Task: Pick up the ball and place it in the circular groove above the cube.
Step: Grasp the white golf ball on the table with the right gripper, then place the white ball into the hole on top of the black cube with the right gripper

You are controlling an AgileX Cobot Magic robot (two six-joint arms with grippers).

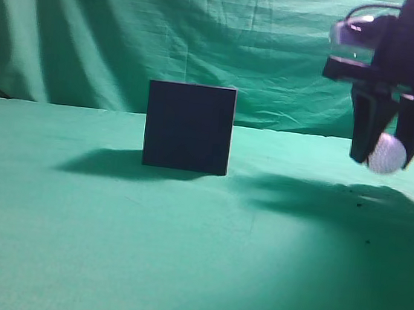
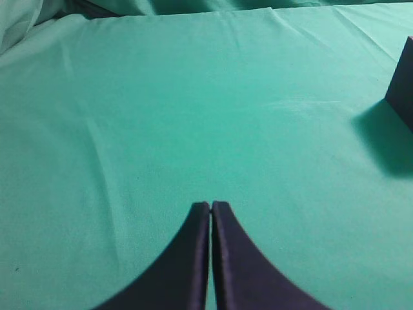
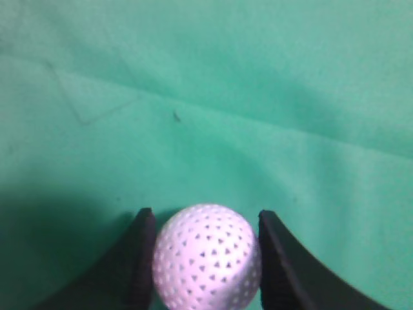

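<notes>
Right hand (image 1: 383, 154) pinching the white ball (image 1: 386, 153) above the bench (image 1: 180, 257), arm cut off at the frame's top edge, dark cube (image 1: 188, 127) well to its left, top groove hidden, left hand (image 2: 211, 208) pressed together, empty

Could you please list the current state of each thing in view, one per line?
Ball: gripped between the right tool's fingers, lifted off the cloth.
Right tool: shut on the ball, hanging above the table to the right of the cube.
Left tool: shut, holding nothing, over bare cloth.
Cube: upright on the table, untouched; its top groove cannot be seen from these views.
Green cloth: spread over the table, lightly creased.
</notes>
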